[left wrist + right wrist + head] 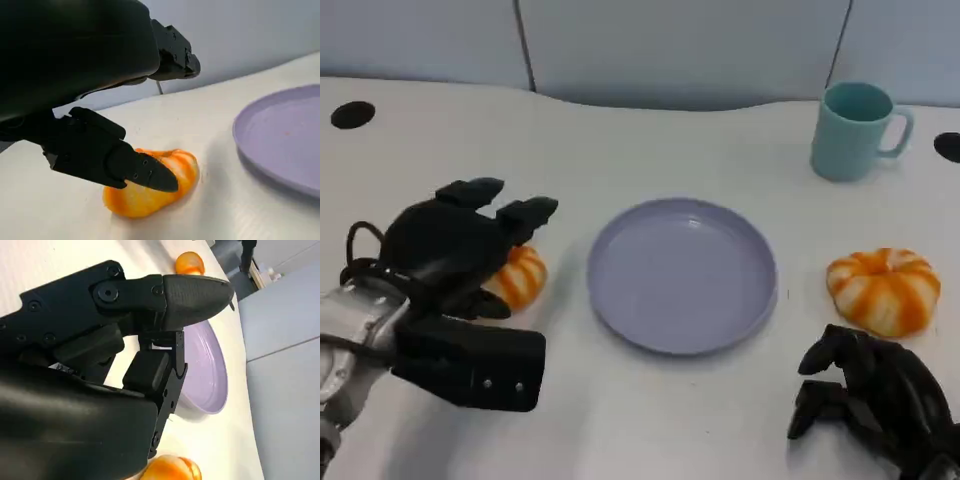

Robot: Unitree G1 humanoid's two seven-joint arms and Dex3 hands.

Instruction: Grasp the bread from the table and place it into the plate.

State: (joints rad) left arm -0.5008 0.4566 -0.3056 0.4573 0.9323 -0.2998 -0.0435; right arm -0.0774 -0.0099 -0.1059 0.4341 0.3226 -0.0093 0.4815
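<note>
An orange-and-white striped bread (523, 276) lies on the white table, left of the empty lilac plate (682, 272). My left hand (450, 248) hovers over this bread with its fingers spread above and past it. In the left wrist view the thumb (142, 172) hovers in front of the bread (150, 190), the other fingers (172, 50) stay well above it, and the plate (285, 140) is beside it. A second striped bread (883, 289) sits right of the plate. My right hand (875, 395) rests just in front of it, fingers loosely bent, holding nothing.
A teal mug (856, 130) stands at the back right, behind the second bread. Black round holes (353, 114) mark the table's far corners. The right wrist view shows the plate (207, 372), the near bread (172, 469) and the far bread (190, 261).
</note>
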